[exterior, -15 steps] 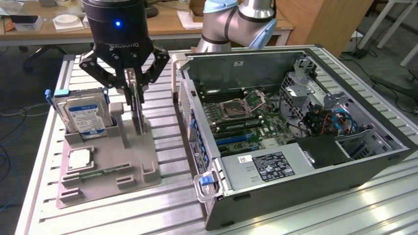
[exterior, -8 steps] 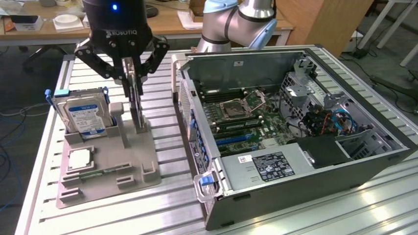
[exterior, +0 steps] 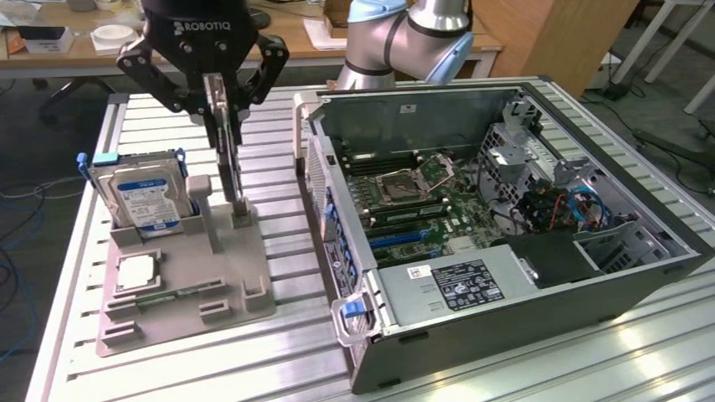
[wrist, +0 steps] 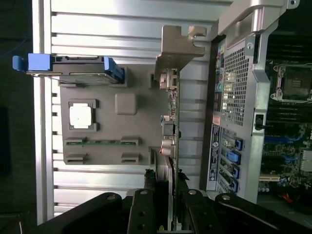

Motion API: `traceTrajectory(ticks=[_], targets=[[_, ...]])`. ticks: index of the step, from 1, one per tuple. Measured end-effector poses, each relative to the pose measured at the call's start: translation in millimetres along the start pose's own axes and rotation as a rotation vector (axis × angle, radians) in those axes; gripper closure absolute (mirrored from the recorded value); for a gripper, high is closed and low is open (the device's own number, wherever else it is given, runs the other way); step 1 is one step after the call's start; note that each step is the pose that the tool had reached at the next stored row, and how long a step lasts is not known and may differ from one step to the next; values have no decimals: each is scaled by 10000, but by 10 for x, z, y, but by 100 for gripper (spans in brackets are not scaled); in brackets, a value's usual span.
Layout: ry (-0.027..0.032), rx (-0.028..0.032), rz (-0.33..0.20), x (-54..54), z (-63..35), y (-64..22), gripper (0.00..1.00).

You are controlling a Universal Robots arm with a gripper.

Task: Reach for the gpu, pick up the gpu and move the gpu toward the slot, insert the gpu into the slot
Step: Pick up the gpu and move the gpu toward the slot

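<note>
The gpu (exterior: 231, 167) stands on edge, a thin dark card seen edge-on, with its lower end at a post of the grey holder (exterior: 196, 289). My gripper (exterior: 224, 107) comes down from above and is shut on the card's upper part. In the wrist view the gripper (wrist: 165, 184) has a finger on each side of the gpu (wrist: 172, 122), whose silvery end bracket (wrist: 178, 46) points away from me. The blue slot (exterior: 398, 239) lies on the motherboard inside the open computer case (exterior: 470, 289), to the exterior view's right of the card.
A silver hard drive (exterior: 140, 197) with a blue-white label stands upright in the same holder, to the exterior view's left of the card. A processor chip (exterior: 136, 272) lies flat in it and a memory stick (exterior: 167, 296) stands on its long edge. The slatted aluminium table (exterior: 290, 352) carries everything.
</note>
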State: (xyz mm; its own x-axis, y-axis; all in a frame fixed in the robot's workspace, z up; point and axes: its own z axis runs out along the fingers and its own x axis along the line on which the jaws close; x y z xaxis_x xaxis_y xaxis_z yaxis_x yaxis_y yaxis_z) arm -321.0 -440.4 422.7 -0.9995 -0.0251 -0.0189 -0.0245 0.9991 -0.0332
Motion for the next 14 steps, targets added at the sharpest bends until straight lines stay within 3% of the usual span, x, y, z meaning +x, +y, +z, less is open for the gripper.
traceTrajectory(ticks=[2,4,5,14], targets=[[-2,-117,1,-1,-25,-1,74],[-7,-288,5,-1,-33,-2,74],[-7,-327,6,-1,-34,-1,74],[-8,-329,5,-31,-32,-2,74]])
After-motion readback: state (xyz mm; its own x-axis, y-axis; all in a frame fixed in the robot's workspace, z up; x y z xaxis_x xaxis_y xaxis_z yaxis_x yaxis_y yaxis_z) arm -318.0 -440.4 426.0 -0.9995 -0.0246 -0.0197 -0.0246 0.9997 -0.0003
